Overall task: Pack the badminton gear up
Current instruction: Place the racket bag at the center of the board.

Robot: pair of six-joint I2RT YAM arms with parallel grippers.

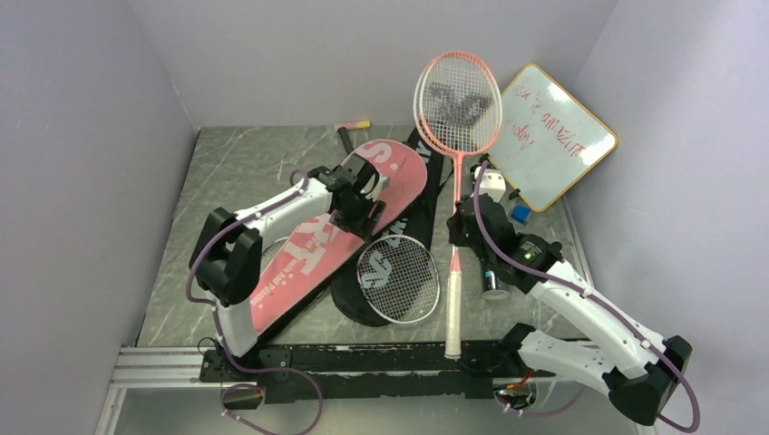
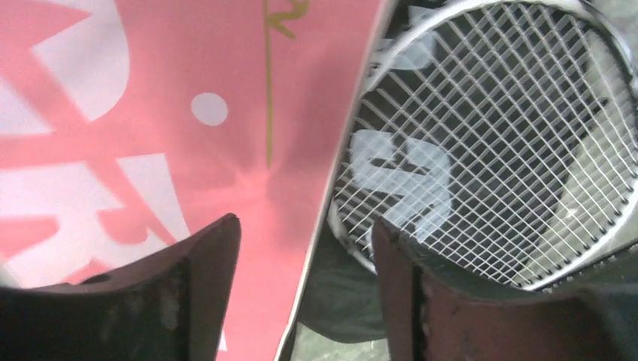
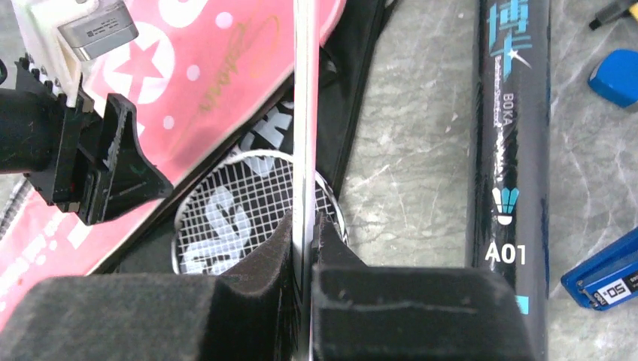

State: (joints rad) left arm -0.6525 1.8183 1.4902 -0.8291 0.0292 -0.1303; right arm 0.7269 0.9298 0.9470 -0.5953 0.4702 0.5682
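My right arm stretches in from the table's near right corner, right gripper [image 3: 305, 229] clamped on the pink-framed racket [image 1: 458, 100] shaft. My left arm crooks over the pink cover [image 2: 150, 90] mid-table, left gripper [image 2: 305, 226] parted, seemingly holding nothing.

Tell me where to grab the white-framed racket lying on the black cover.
Pinch the near rim of the white-framed strung racket, coming straight down from above. Its head lies flat on the black fabric racket cover, and no handle shows.

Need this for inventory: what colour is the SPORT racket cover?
The SPORT racket cover is pink with white lettering, clearest in the top view.
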